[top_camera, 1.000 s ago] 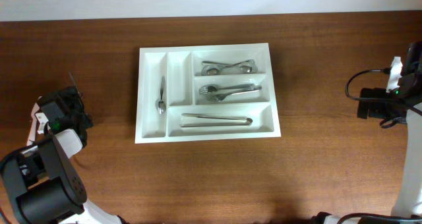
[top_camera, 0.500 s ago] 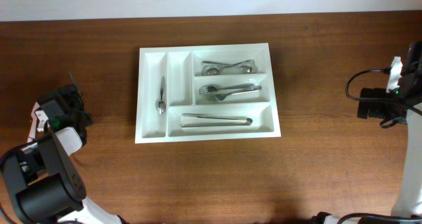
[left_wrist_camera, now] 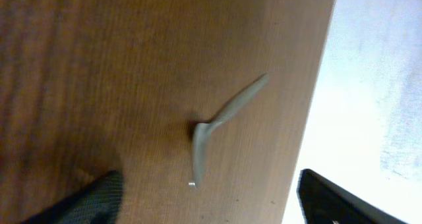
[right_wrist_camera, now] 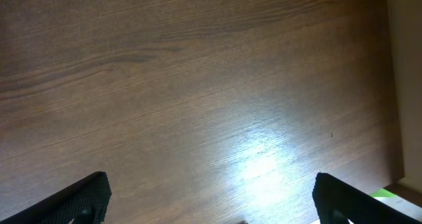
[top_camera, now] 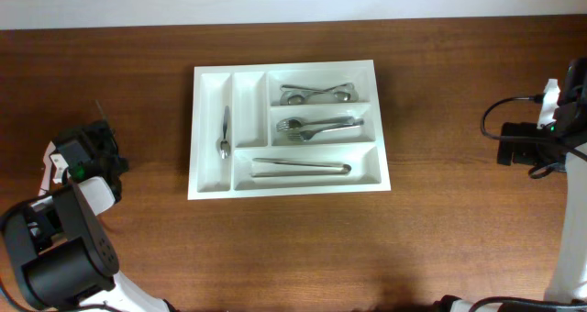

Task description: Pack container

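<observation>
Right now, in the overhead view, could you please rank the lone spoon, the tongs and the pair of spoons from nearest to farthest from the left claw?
1. Lone spoon, in the leftmost slot of the tray, on the left claw's side.
2. Tongs, long bottom slot.
3. Pair of spoons, top right slot.
</observation>
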